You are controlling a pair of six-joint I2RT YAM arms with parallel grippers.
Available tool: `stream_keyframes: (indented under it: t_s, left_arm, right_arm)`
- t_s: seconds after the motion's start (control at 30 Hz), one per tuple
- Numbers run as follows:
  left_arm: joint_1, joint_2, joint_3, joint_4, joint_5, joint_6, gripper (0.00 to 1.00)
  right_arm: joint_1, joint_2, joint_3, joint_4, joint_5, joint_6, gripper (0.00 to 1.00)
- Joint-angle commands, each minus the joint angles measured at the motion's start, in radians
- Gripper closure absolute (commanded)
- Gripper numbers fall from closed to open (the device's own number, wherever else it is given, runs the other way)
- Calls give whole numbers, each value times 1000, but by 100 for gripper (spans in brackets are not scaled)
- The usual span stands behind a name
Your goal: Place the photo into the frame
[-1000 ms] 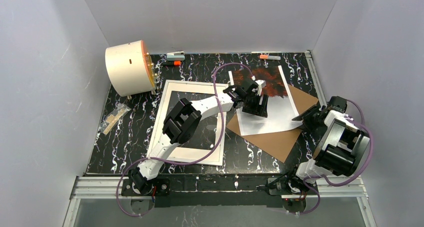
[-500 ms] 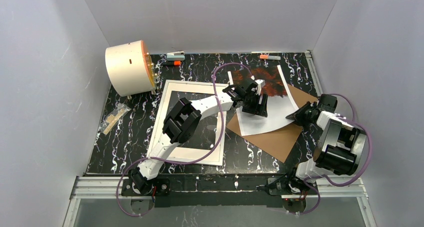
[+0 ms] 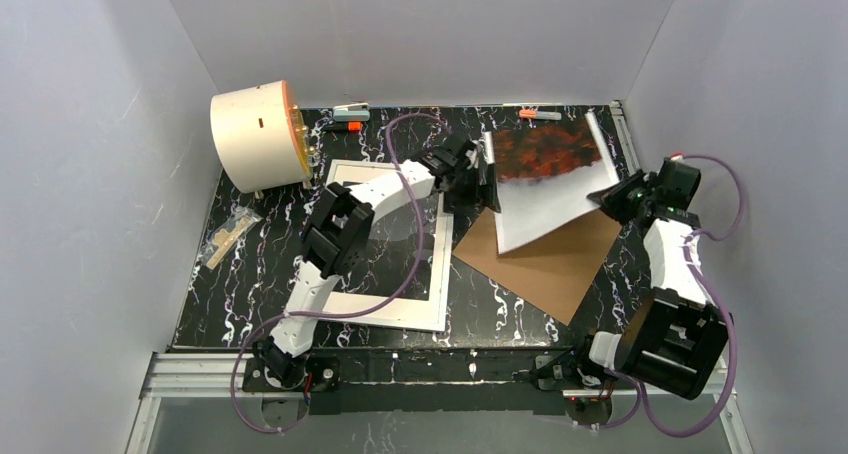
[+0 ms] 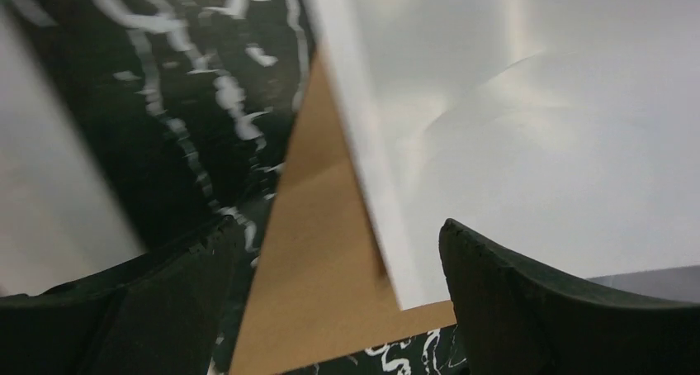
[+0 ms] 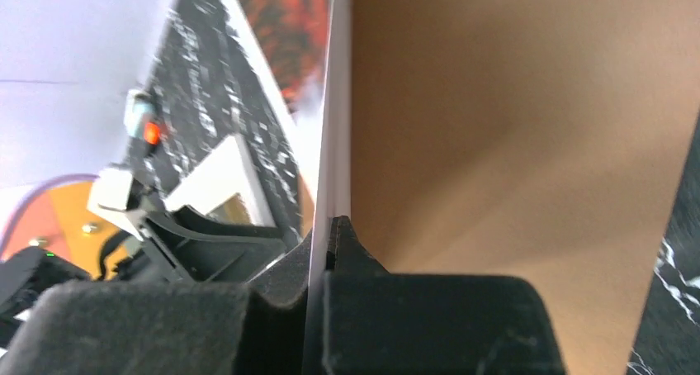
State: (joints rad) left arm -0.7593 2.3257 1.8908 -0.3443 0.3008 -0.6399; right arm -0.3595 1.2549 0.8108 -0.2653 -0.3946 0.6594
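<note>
The right gripper (image 5: 328, 230) clamps the photo (image 5: 334, 135), seen edge-on. A brown backing board (image 5: 512, 127) fills the right side, and the black marbled worktop (image 5: 202, 86) shows at left.

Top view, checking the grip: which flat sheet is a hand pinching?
The red-and-white photo, pinched at its edge by the right hand; the brown board and white frame lie flat.

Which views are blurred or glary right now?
Left wrist: soft all over, streaky sheen on the pale photo, fingers in deep shadow. Right wrist: photo edge and board too near the lens, unfocused. Top external: sharp, evenly lit.
</note>
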Motion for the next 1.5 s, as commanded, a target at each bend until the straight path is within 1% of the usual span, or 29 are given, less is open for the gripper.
stream_keyframes:
  t_s: [0.0,0.07,0.2,0.3,0.4,0.47,0.6,0.67,0.73,0.77,0.8,0.83,0.87,0.93,1.0,1.1,1.27,1.33,1.4,1.47]
  left_arm:
    - [43,-208,-49,-129,-90,-61,7]
    - [56,-265,-78,-165,-128,-86,2]
    - [85,-381,-136,-185,-129,-155,2]
    - [96,-450,-138,-185,-125,-200,2]
    - [109,-522,-157,-179,-136,-295,2]
    - [111,-574,-189,-150,-137,-358,2]
    - [111,-667,-305,-50,-111,-532,2]
    - [111,-700,-383,63,-50,-609,2]
    - [109,-709,-449,235,34,-639,2]
    - [106,-709,-455,290,62,-617,2]
    - [102,-711,-444,312,77,-572,2]
    - [97,-714,-427,330,93,-492,3]
    - [89,-721,-401,310,96,-407,4]
    - [73,-753,-367,272,58,-213,3]
    - [60,-793,-355,228,-10,-41,2]
    - [53,-849,-375,230,-50,184,2]
    - [22,-905,-410,249,43,407,2]
    - [-28,-934,-459,289,79,511,4]
    - [-93,-960,-511,334,71,598,5]
    - [-131,-970,-534,340,59,630,5]
  right_arm:
    - [5,-50,139,-18,2,109,99]
    - [8,-54,191,-25,-14,165,99]
    - [14,-60,313,-63,-43,253,99]
    - [18,-64,396,-112,-51,313,99]
    - [24,-65,450,-171,-45,392,99]
    - [35,-67,457,-194,-45,461,99]
    - [83,-66,476,-220,-46,528,99]
    - [112,-70,478,-210,-49,546,99]
    - [137,-71,478,-201,-57,555,99]
    - [148,-69,484,-205,-59,555,99]
    - [156,-64,494,-220,-57,552,99]
    - [165,-55,509,-247,-59,547,99]
    - [174,-46,526,-287,-63,539,99]
    - [193,-31,563,-328,-68,524,99]
    - [212,-27,570,-337,-81,522,99]
    - [234,-28,567,-345,-96,523,99]
    - [247,-36,572,-371,-109,513,99]
    - [251,-38,571,-361,-122,511,99]
    - [256,-39,568,-338,-149,513,99]
    - [258,-31,585,-354,-162,513,99]
